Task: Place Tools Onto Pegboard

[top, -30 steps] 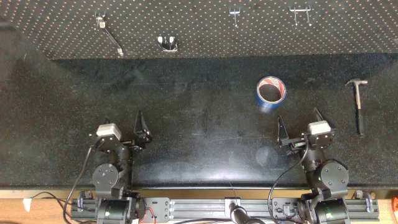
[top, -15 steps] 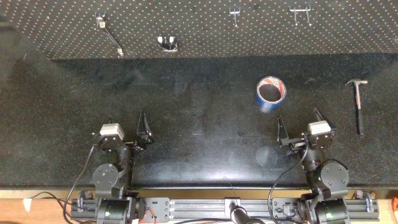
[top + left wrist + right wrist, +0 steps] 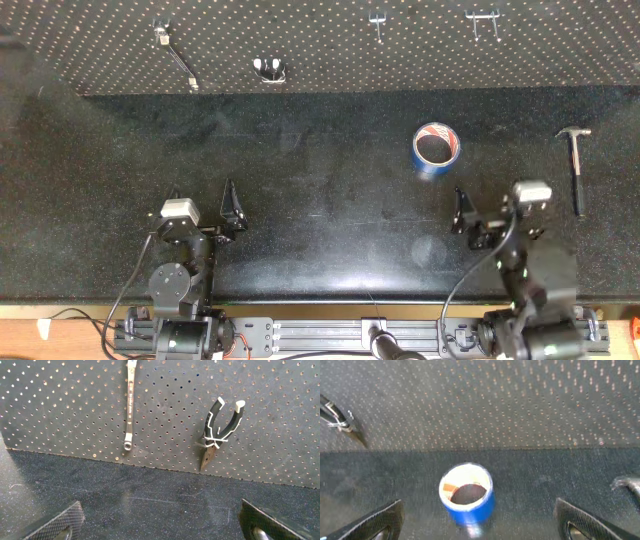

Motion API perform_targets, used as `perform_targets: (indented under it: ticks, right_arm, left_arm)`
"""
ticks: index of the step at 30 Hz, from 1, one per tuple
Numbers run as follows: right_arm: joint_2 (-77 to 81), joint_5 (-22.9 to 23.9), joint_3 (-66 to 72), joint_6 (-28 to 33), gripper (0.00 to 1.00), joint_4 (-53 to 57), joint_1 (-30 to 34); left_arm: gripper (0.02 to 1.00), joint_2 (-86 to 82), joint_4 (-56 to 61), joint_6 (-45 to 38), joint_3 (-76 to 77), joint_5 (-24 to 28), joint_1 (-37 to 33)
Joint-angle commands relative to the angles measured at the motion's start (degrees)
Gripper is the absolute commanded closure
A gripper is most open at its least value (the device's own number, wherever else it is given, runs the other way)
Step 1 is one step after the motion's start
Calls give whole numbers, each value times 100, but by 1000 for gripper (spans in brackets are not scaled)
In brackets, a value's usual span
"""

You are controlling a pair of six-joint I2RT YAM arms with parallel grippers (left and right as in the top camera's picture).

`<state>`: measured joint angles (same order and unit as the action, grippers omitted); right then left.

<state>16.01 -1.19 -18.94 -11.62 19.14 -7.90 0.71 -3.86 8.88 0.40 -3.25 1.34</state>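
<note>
Top view: hammer [image 3: 575, 175] lies on tabletop [image 3: 320, 180] at far R, handle lengthwise toward pegboard [image 3: 320, 40], head at pegboard end. Tape roll [image 3: 436, 148] lies flat nearby, hole up. L jaws and R jaws spread, empty.

1. The right gripper [image 3: 478, 510] held its two fingers [image 3: 377, 522] spread wide, with neither touching anything.
2. At twelve o'clock from the gripper, a blue tape roll [image 3: 467, 494] sat on the black worktop [image 3: 545, 467], its hollow core showing, apart from both fingers.
3. Beyond the roll, also at twelve o'clock, the pegboard [image 3: 495, 400] rose from the worktop's far edge.
4. At about ten o'clock, pliers [image 3: 340, 421] hung on the pegboard, nose pointing down, only partly in sight.
5. At about two o'clock, a hammer [image 3: 627, 482] lay on the worktop, well apart from the roll, only its head in sight.
</note>
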Motion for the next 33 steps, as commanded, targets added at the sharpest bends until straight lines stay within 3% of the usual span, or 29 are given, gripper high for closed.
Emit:
perform_targets:
  ticks: [1, 5, 12, 23, 24, 25, 26, 27, 28, 29, 33]
  right_arm:
    - [2293, 55, -2074, -533, 25, 852, -321]
    - [4715, 57, -3873, -525, 25, 1893, -662]
    - [7167, -402, -4664, -527, 25, 1982, -732]
    - [8303, -396, -4699, -153, 1, 1919, -1034]
    - [8325, -396, -4699, -136, 123, 1917, -1036]
    - [8334, -352, -4699, -114, 334, 1917, -1036]
    - [8345, -299, -4699, -114, 367, 1923, -1036]
    - [8367, -275, -4699, -114, 553, 1921, -1036]
    - [8371, -221, -4699, -114, 879, 1945, -1036]
    - [8369, -221, -4699, -46, 921, 1945, -1034]
    - [7805, -223, -4699, -33, 925, 1937, -1036]
  left_arm:
    - [23, -52, -52, -83, -9, 94, 24]
    - [23, -52, -52, -83, -9, 94, 24]
    - [23, -52, -52, -83, -9, 94, 24]
    - [23, -52, -52, -83, -9, 94, 24]
    - [23, -52, -52, -83, -9, 94, 24]
    - [20, -52, -52, -83, -9, 94, 24]
    - [23, -52, -52, -83, -9, 94, 24]
    - [23, -52, -52, -83, -9, 94, 24]
    - [23, -52, -52, -83, -9, 94, 24]
    - [23, -52, -52, -83, -9, 94, 24]
    - [23, -52, -52, -83, -9, 94, 24]
